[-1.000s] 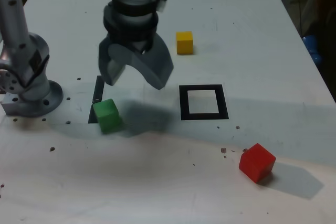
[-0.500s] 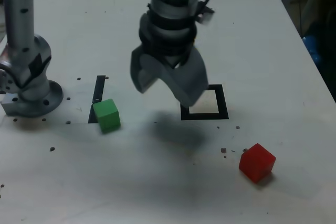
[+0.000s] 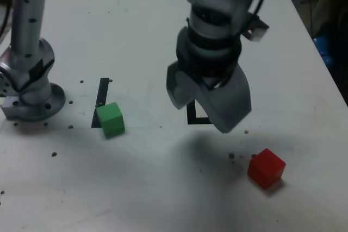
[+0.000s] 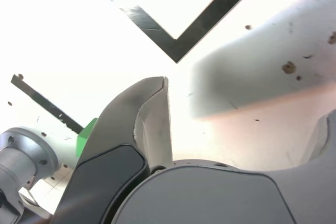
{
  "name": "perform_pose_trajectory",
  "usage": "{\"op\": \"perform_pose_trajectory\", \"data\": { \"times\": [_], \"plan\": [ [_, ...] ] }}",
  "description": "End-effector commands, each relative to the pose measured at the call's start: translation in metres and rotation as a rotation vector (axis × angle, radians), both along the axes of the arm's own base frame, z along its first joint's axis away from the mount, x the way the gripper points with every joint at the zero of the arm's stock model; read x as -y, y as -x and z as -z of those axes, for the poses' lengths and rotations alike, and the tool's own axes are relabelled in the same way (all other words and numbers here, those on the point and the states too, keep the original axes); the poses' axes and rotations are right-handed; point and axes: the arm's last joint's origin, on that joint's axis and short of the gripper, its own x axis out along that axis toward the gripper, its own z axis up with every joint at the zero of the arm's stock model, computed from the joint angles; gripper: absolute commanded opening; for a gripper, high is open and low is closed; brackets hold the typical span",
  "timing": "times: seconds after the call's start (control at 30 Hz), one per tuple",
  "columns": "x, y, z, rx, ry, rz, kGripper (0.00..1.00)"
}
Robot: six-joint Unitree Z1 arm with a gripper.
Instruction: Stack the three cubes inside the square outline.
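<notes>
Your gripper hangs over the square outline with its jaws spread wide and empty, hiding most of it. The red cube sits just beyond, likely your pick; the green cube waits by the black strip.

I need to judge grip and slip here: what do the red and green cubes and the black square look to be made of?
Red cube and green cube: probably painted wood or dense foam, with matte, even colour and crisp edges. Square: likely black tape, flat on the table, slightly scuffed.
</notes>
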Motion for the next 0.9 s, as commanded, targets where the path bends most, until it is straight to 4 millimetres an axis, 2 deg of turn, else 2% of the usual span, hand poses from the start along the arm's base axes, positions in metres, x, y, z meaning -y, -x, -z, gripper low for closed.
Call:
{"op": "perform_pose_trajectory", "data": {
  "times": [0.0, 0.4, 0.87],
  "plan": [
    [0.008, -0.007, 0.004, -0.004, -0.002, 0.020, 0.97],
    [0.058, -0.043, 0.021, -0.016, 0.001, 0.118, 0.96],
    [0.079, -0.070, 0.051, -0.033, -0.018, 0.146, 0.91]
  ]
}}
